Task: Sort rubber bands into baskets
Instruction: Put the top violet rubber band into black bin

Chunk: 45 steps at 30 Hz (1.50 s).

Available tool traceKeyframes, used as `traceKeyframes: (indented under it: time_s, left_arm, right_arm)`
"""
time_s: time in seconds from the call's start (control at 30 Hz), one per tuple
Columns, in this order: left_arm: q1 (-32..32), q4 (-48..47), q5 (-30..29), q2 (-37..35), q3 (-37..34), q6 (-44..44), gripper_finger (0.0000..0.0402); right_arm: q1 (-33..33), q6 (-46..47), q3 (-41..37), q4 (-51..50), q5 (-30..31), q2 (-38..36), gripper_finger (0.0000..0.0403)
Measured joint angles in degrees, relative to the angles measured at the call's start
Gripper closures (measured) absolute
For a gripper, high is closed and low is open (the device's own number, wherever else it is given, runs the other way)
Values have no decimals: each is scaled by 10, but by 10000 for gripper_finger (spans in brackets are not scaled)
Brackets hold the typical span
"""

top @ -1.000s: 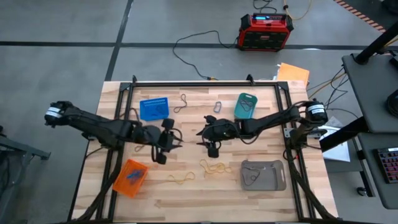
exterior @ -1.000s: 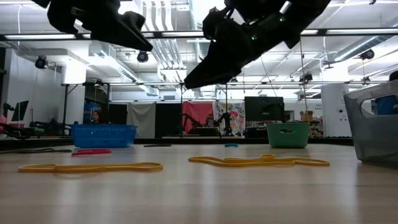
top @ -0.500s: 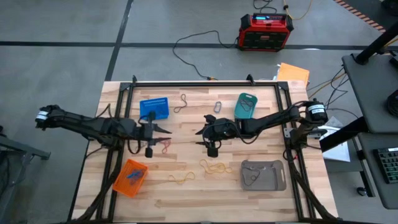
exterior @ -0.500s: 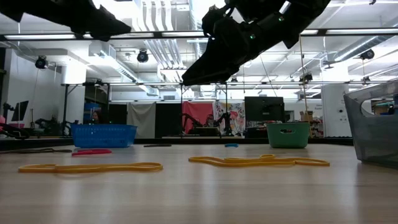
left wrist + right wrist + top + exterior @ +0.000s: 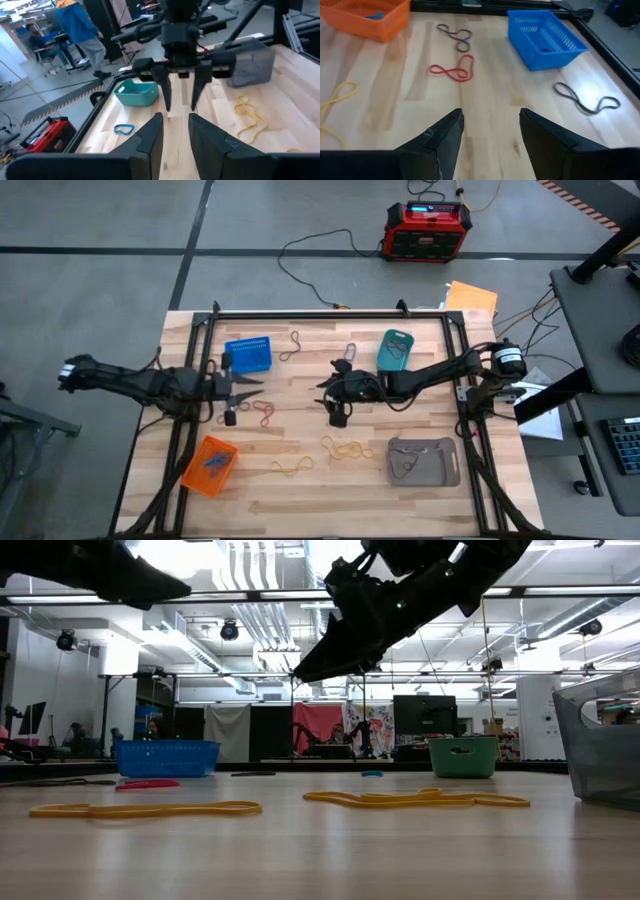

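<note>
Two grippers hover mid-table, both empty, jaws apart. Red band (image 5: 265,409) lies flat on wood just beside left gripper (image 5: 240,393), toward table centre, below blue basket (image 5: 248,355); long axis slants across table. Right gripper (image 5: 337,397) well apart from it. Judgement: left arm nearer, should take it.

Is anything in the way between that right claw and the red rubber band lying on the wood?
Nothing visible is. The right gripper hangs open above bare wood, and the red rubber band lies flat ahead of it, with only bare table in between. A grey band lies beyond it and the blue basket stands off to one side.
</note>
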Motion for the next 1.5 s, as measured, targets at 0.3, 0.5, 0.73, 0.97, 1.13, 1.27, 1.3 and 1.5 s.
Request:
traceKeyframes:
  time_s: [0.3, 0.5, 0.73, 0.97, 1.13, 1.27, 1.3, 1.5]
  left_arm:
    - [0, 25, -4, -90, -48, -7, 325]
    - [0, 26, -5, -134, -75, -20, 325]
    - [0, 8, -6, -153, -81, -31, 325]
    - [0, 6, -7, -148, -81, -49, 325]
    - [0, 21, -16, -128, -81, -90, 325]
    - [0, 49, -58, -86, -80, -121, 325]
    - [0, 49, -68, -73, -80, -125, 325]
    - [17, 42, -101, 33, -35, -135, 325]
  right_arm:
    - [-32, 57, 20, 15, 49, 0, 211]
    - [-60, 73, 81, -46, 49, 3, 211]
    - [-82, 69, 152, -129, 49, 28, 211]
    - [-87, 61, 176, -238, 48, 24, 211]
    - [-80, 62, 180, -294, 49, 0, 211]
    - [-72, 62, 180, -344, 49, -20, 211]
    - [-70, 62, 180, -360, 49, -29, 211]
    - [-60, 76, 178, -438, 62, -68, 211]
